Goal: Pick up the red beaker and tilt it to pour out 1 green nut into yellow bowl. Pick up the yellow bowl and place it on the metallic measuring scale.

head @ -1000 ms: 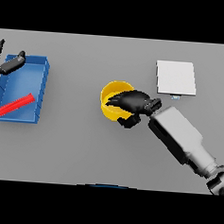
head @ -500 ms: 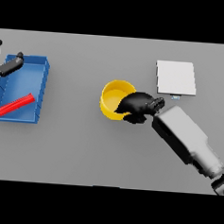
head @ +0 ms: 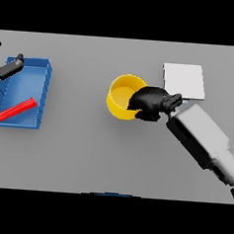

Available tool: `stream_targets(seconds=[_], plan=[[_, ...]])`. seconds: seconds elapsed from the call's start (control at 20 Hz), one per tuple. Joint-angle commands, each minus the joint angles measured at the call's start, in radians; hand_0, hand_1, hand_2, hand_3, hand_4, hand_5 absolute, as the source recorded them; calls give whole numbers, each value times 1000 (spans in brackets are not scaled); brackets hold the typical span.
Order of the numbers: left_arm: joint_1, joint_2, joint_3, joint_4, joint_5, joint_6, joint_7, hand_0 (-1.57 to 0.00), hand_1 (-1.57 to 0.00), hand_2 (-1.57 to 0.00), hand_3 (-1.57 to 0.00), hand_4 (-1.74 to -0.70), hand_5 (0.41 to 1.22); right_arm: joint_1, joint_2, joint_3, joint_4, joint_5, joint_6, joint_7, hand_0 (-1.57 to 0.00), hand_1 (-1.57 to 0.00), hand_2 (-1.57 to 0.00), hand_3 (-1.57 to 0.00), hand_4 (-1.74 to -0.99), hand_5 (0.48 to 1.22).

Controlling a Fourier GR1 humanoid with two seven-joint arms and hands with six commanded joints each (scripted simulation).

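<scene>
We see the right hand (head: 152,102) clamped on the yellow bowl (head: 123,95), fingers curled over its rim at the bowl's 3 o'clock side; the bowl sits mid-table. It's round, smooth, glossy yellow with a paler inside, contents not discernible. The scale (head: 184,81), a flat pale square plate, lies at 2 o'clock from the bowl, just beside the wrist. The grey table (head: 96,157) is matte. At 9 o'clock a blue rectangular tray (head: 41,95) holds a long red piece (head: 14,109), lying tilted. The left hand (head: 7,68) shows at the tray's far corner; grip unclear, we can't tell.
</scene>
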Motion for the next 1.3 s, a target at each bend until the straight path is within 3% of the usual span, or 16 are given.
stream_targets(seconds=[0.0, 0.15, 0.25, 0.4, 0.55, 1.0, 1.25], plan=[[-8, -4, -3, 4, -5, 0, 7, 1, 1, 1, 1, -797, 719, -15, 2, -6, -15, -4, 14, 26, -1556, -1555, -1519, -1357, -1730, 1217], [-13, -18, -9, 10, -3, -6, 7, 1, 1, 1, 1, -800, 722, -31, -25, -40, -62, -21, 46, 83, -1563, -1563, -1544, -1308, -1724, 1219], [-6, -10, 1, 0, 6, -1, 2, 1, 1, 1, 1, -806, 723, -21, -50, -61, -89, -38, 60, 92, -1566, -1566, -1554, -1262, -1721, 1219], [-16, -8, -1, 18, -8, -6, 0, 1, 1, 1, 1, -799, 723, 1, -122, -85, -136, -52, 75, 63, -1568, -1568, -1562, -1243, -1719, 1220], [-19, -4, 6, 12, -3, -7, -7, 1, 1, 1, 1, -809, 735, -33, -161, -98, -106, -32, 35, 27, -1570, -1570, -1567, -1318, -1720, 1220], [-3, 25, -4, -65, -2, 14, 85, 1, 1, 1, 1, -824, 759, -94, -214, -179, 153, -20, -88, 1, -1571, -1571, -1570, -1205, -1720, 1221], [2, 35, 0, -62, -3, 13, 79, 1, 1, 1, 1, -823, 772, -132, -205, -181, 334, -7, -171, -40, -1571, -1571, -1571, -1182, -1721, 1221]])
